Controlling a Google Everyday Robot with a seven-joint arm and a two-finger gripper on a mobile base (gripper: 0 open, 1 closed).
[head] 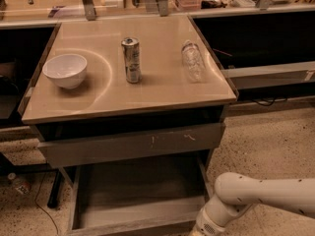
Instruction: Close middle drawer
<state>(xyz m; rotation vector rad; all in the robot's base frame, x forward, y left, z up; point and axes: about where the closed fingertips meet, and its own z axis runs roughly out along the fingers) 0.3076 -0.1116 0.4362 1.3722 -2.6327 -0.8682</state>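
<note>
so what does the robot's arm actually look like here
The arm is a smooth off-white casing: a thick tube, a rounded elbow, then a shorter segment, dotted with small dark spots. No cables or lettering show. The gripper is out of view, past the bottom edge beside the open middle drawer.

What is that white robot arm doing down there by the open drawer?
The robot's white arm reaches in from the lower right. Its gripper is at the bottom edge of the picture, beside the front right corner of the middle drawer. That drawer is pulled far out and not yet closed. The scratched drawer front above it sticks out only a little. On the table sit a white bowl, a can and a clear bottle, untouched.
</note>
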